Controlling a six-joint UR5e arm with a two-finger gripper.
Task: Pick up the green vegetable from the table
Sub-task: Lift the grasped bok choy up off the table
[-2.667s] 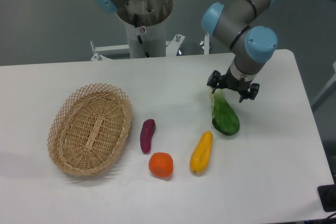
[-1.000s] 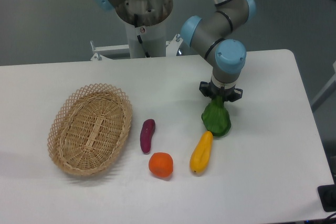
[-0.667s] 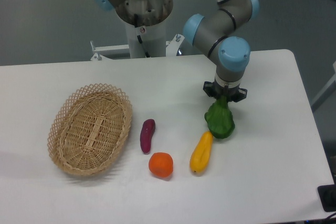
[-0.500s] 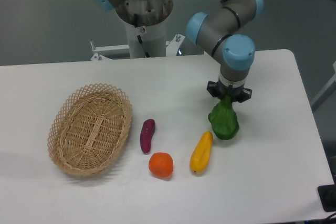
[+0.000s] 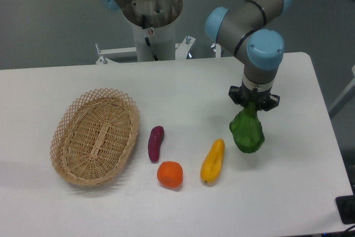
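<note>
Camera view from the fixed position: the gripper (image 5: 254, 102) is seen pointing straight down, its jaws clamped on the narrow stalk end of the green vegetable (image 5: 247, 131). The vegetable sticks out from the jaws toward the front of the table, its long axis well tilted from vertical, stalk end up between the fingers and broad leafy end pointed down over the table (image 5: 288, 181); whether the leaf tip is touching the tabletop cannot be told. A yellow vegetable (image 5: 213, 161) is laid below and to the left of the jaws, just beside the leaves. Further left of the jaws an orange fruit (image 5: 170, 174), a purple vegetable (image 5: 155, 143) and a wicker basket (image 5: 95, 136) are spread out.
</note>
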